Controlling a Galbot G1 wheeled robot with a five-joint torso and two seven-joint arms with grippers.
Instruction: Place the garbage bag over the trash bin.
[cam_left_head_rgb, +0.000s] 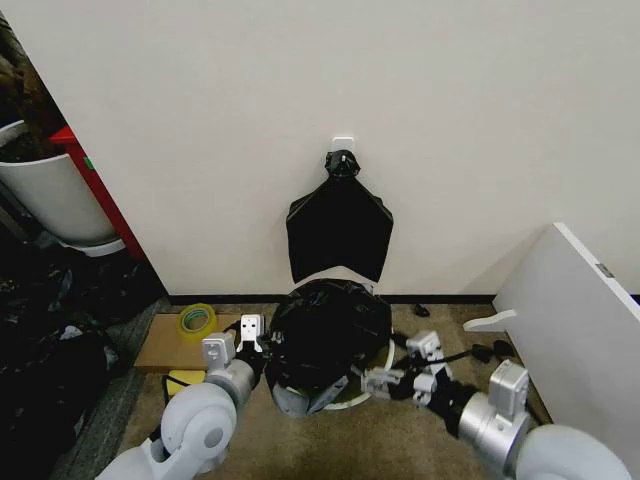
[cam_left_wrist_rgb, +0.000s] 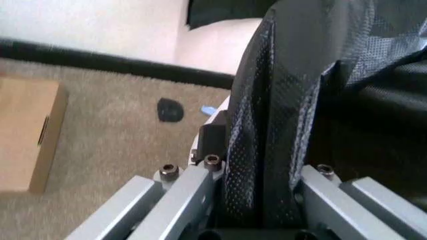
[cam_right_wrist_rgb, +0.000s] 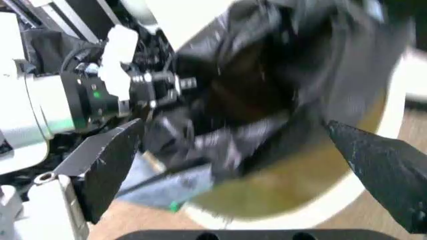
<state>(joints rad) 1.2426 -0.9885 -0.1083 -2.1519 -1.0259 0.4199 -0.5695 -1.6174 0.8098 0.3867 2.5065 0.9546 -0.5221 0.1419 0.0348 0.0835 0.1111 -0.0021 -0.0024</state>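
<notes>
1. Your left gripper (cam_left_wrist_rgb: 257, 220) pinches a fold of the garbage bag (cam_left_head_rgb: 328, 335) between its jaws; your right gripper (cam_left_head_rgb: 385, 380) gapes wide beside it.
2. The bag drapes over the trash bin (cam_left_head_rgb: 372, 392), by the wall.

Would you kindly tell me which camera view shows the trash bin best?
The right wrist view: the trash bin shows its rim and inside. The head view shows a sliver of rim beneath the garbage bag; the left wrist view, just an edge.

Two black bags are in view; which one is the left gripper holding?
The glossy garbage bag draped on the trash bin, pinched by the left gripper; the bunch on the wall hook hangs untouched.
</notes>
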